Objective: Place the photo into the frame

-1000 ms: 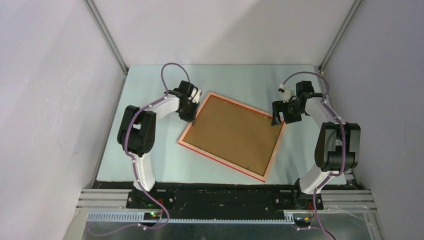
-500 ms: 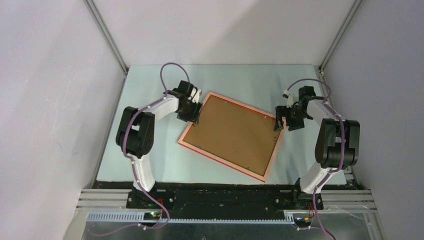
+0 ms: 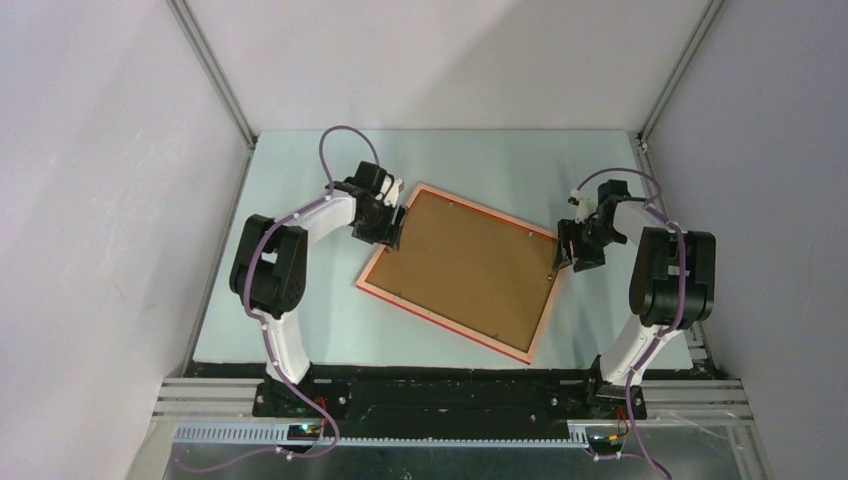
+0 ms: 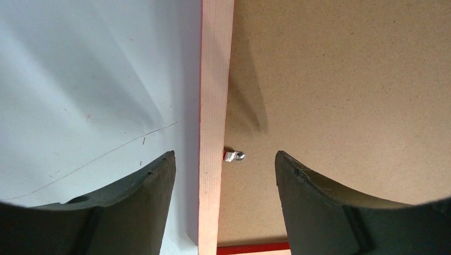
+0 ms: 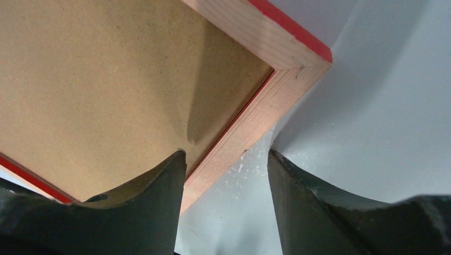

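Note:
The frame lies face down and skewed on the table. Its pale wood back rim surrounds the brown backing board. The photo is hidden. My left gripper is open over the frame's far-left side. In the left wrist view its jaws straddle the wood rim beside a small metal tab. My right gripper is open at the frame's right corner. In the right wrist view one jaw is over the board and the other is over the table, with the rim between them.
The pale blue-grey table is boxed in by grey walls with metal posts at the back corners. A black rail runs along the near edge by the arm bases.
My right gripper has come down and moved nearer along the frame's right corner, the arm folding in. My left gripper has shifted only slightly at the frame's far-left edge.

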### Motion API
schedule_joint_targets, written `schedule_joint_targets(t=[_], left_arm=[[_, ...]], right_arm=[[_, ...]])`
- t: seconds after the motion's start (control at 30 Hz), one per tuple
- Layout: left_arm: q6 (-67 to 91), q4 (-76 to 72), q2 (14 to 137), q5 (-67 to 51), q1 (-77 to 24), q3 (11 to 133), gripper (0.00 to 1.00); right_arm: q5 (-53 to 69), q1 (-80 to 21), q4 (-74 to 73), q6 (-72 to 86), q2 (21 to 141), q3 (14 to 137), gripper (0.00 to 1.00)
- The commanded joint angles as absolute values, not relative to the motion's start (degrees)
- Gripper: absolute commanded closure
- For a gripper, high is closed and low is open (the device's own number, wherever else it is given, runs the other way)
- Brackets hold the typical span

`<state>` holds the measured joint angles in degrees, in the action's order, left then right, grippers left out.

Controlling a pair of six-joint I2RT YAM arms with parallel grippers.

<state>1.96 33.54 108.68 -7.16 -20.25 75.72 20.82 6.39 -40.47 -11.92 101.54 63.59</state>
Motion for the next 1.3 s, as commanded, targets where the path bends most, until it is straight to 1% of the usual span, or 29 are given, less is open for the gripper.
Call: schedule_joint_targets(t=[0.0, 0.1, 0.2, 0.33, 0.43, 0.47, 0.5, 0.53, 0.6, 0.63, 0.87, 0.97, 1.03, 1.1, 1.13, 1.17, 1.2, 1.23, 1.27], left_arm=[[1.2, 32.2, 105.1, -8.4, -20.4, 75.3, 0.26], [1.1, 32.2, 105.1, -8.5, -20.4, 75.3, 0.26], [1.1, 32.2, 105.2, -8.5, -20.4, 75.3, 0.26], [0.9, 32.1, 105.1, -8.8, -20.4, 75.3, 0.26], [0.6, 31.9, 104.6, -8.7, -20.4, 74.9, 0.25], [0.4, 31.9, 104.3, -8.6, -20.4, 74.7, 0.24], [0.4, 31.8, 104.1, -8.2, -20.4, 74.7, 0.24], [0.2, 31.8, 103.7, -8.1, -20.4, 74.6, 0.23], [0.1, 31.7, 103.4, -7.5, -20.4, 74.4, 0.20], [0.1, 31.7, 103.4, -7.0, -20.4, 74.4, 0.19], [0.2, 31.7, 104.2, -5.3, -20.4, 74.4, 0.16], [0.5, 31.7, 105.2, -6.3, -20.4, 74.3, 0.19], [0.9, 31.7, 105.8, -7.5, -20.4, 74.2, 0.21], [1.3, 31.7, 106.4, -8.8, -20.4, 74.2, 0.24], [1.6, 31.6, 106.5, -9.5, -20.4, 74.2, 0.25], [1.7, 31.7, 107.1, -9.8, -20.4, 74.3, 0.27], [2.1, 31.7, 107.4, -10.3, -20.4, 74.4, 0.28], [2.2, 31.7, 108.0, -10.4, -20.4, 74.6, 0.31], [2.6, 31.7, 108.3, -10.5, -20.4, 74.9, 0.32]], right_arm=[[20.7, 6.6, -39.5, -10.6, 104.0, 65.8, 0.41], [20.7, 6.6, -39.7, -10.5, 105.0, 66.9, 0.50], [20.5, 6.6, -39.7, -10.4, 106.2, 68.2, 0.56], [20.4, 6.6, -39.9, -10.2, 108.2, 71.2, 0.68], [20.2, 6.5, -40.3, -10.3, 110.1, 73.9, 0.79], [20.2, 6.5, -40.5, -10.4, 111.1, 75.5, 0.81], [20.2, 6.5, -40.8, -10.8, 111.6, 76.2, 0.87], [20.2, 6.4, -41.0, -11.1, 112.7, 77.8, 0.89], [19.8, 5.9, -41.6, -12.4, 114.2, 80.3, 0.99], [19.4, 5.7, -42.1, -13.5, 115.1, 81.0, 1.00], [19.0, 4.5, -44.2, -15.3, 118.3, 88.4, 1.00], [19.3, 4.1, -44.2, -14.5, 119.2, 90.5, 1.00], [20.0, 3.9, -44.1, -13.9, 119.3, 91.2, 0.97], [20.5, 3.7, -43.6, -13.2, 119.2, 91.2, 0.91], [20.7, 3.6, -43.3, -12.8, 119.0, 91.1, 0.85], [20.8, 3.5, -43.1, -12.6, 118.8, 91.0, 0.82], [21.1, 3.5, -42.9, -12.3, 118.4, 90.8, 0.75], [21.2, 3.6, -42.8, -12.2, 118.2, 90.5, 0.72], [21.4, 3.6, -42.6, -12.0, 117.7, 90.3, 0.65]])
